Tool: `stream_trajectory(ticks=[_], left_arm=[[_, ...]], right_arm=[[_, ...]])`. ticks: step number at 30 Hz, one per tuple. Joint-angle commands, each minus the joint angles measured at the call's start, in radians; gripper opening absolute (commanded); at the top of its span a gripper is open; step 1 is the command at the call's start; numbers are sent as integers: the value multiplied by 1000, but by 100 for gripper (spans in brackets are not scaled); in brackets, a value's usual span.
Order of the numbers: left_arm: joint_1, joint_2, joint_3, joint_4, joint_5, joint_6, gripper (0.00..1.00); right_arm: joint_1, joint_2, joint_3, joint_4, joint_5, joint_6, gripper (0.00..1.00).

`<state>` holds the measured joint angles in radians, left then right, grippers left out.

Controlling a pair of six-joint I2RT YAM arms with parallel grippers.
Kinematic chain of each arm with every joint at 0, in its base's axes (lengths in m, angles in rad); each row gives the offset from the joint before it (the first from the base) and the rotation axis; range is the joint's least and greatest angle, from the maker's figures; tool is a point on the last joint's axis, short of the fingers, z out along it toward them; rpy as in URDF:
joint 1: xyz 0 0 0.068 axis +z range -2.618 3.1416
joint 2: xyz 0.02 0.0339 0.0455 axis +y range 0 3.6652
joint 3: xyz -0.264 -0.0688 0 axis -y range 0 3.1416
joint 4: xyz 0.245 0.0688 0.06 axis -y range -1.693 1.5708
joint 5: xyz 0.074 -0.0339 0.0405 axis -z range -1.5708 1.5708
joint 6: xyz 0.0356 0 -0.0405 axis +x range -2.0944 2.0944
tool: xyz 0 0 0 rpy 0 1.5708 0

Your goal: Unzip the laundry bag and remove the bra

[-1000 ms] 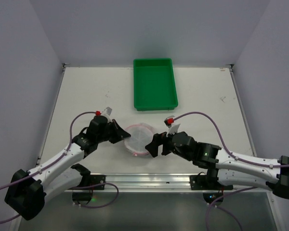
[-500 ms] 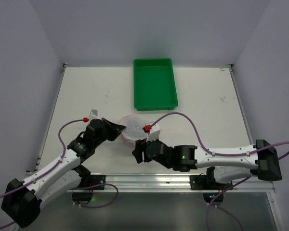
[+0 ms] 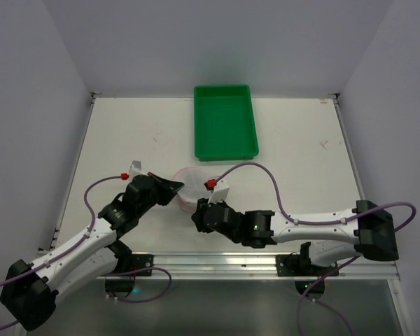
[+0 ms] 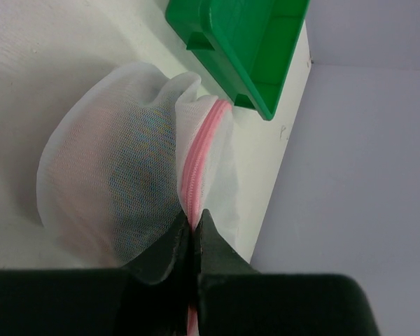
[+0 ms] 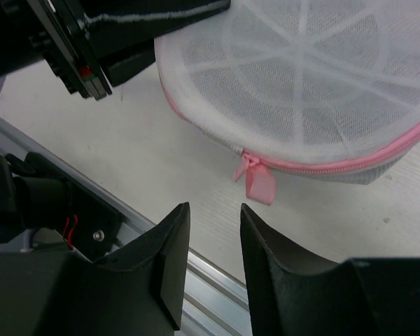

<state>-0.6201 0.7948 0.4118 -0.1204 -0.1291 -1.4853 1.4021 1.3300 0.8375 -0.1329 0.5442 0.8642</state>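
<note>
Within the last second, a clear shift on the right: no longer out at the right of the small drum-shaped translucent white mesh laundry bag with pink zipper trim (image 3: pixel 189 183), but swung round to its near side, with the right gripper (image 3: pixel 198 215) well above the white desk (image 3: pixel 126 133) and aimed at the bag's near edge. Narrower than a second ago, yet still apart in the right wrist view, with nothing between the fingers. Lined up just short of the small pink zipper pull tab (image 5: pixel 257 183) dangling from the trim, so probably about to pinch it. Judging by the unbroken pink band, no unzipping yet and nothing taken out. On the left, a slight lift and a turn: left gripper (image 3: pixel 173 187) pressed together on the pink zipper seam at the bag's left side, pinning the laundry bag so a pull on the tab meets resistance. Bag itself near the middle of the desk, between the two grippers and just near of the rectangular green plastic tray (image 3: pixel 225 122). Through the mesh in the left wrist view, a dim mottled shape (image 4: pixel 126 185), likely the bra, too blurred to say. As for pose: left arm bent at the elbow, reaching far and right from the near left corner; right arm stretched long along the near edge, wrist turned toward the bag.
</note>
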Motion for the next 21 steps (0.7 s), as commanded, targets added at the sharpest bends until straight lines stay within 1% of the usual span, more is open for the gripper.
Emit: stream_trajectory(ticks=[1, 8, 12, 16, 21], left_arm=[[-15, -16, -2, 57, -55, -36, 0], [-38, -11, 1, 57, -73, -44, 0], [-41, -12, 4, 57, -79, -46, 0], [-44, -12, 4, 57, -84, -49, 0], [-52, -16, 7, 57, -86, -46, 0]], right_arm=[[-28, 1, 9, 108, 86, 39, 37], [-49, 35, 34, 119, 99, 45, 34], [-54, 35, 35, 66, 112, 96, 33], [-63, 34, 25, 67, 115, 111, 32], [-71, 43, 28, 79, 106, 104, 26]])
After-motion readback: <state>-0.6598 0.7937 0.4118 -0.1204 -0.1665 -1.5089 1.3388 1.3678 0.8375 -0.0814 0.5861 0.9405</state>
